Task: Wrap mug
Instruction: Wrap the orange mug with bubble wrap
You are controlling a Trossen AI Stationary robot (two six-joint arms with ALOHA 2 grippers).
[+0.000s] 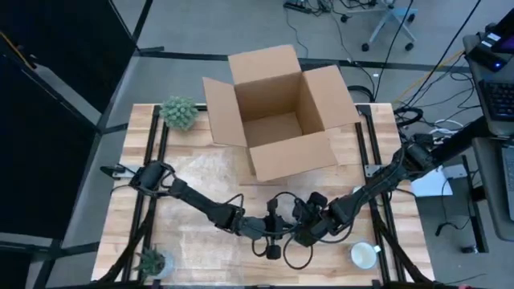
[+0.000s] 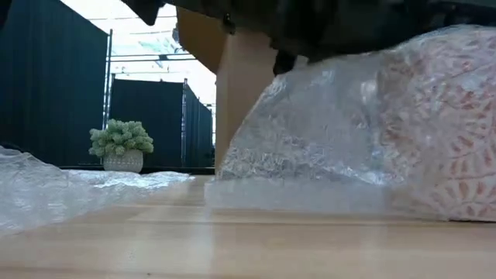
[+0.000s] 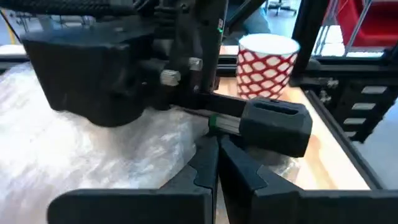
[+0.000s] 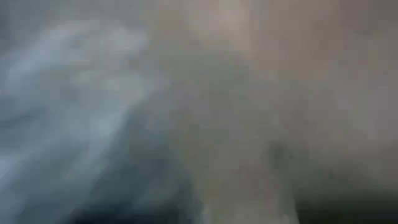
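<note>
Low in the centre of the high view my left gripper (image 3: 216,163) is pinched closed on the bubble wrap (image 3: 93,149) beside my right gripper (image 1: 309,221), whose grip I cannot make out, while a red-patterned mug (image 3: 267,65) stands at lower right.

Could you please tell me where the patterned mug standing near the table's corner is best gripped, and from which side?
Probably grip the mug by its rim wall, coming straight down from above: it stands upright with its mouth open and uncovered, and no handle shows.
</note>
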